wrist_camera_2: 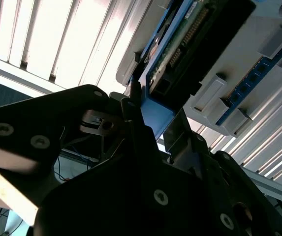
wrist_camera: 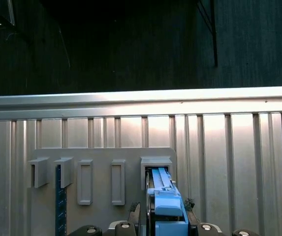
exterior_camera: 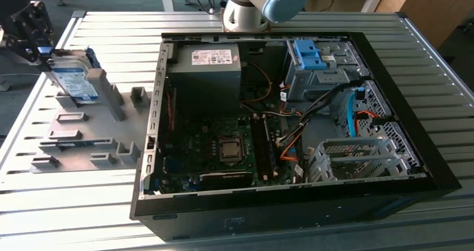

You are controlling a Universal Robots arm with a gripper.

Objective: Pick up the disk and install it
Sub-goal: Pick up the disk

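Observation:
The disk, a silver drive with a white-and-blue label and a blue bracket, stands on edge in a slot of the grey holder plate at the exterior view's left. My gripper is at its upper end. In both wrist views the disk's blue bracket sits between the fingers, which press on both sides, so my gripper is shut on the disk. The disk's lower end still rests in its slot.
The open computer case lies to the exterior view's right of the holder, with a grey power supply, a blue latch piece and a silver drive cage inside. A memory stick stands in another holder slot. The slatted metal table carries everything.

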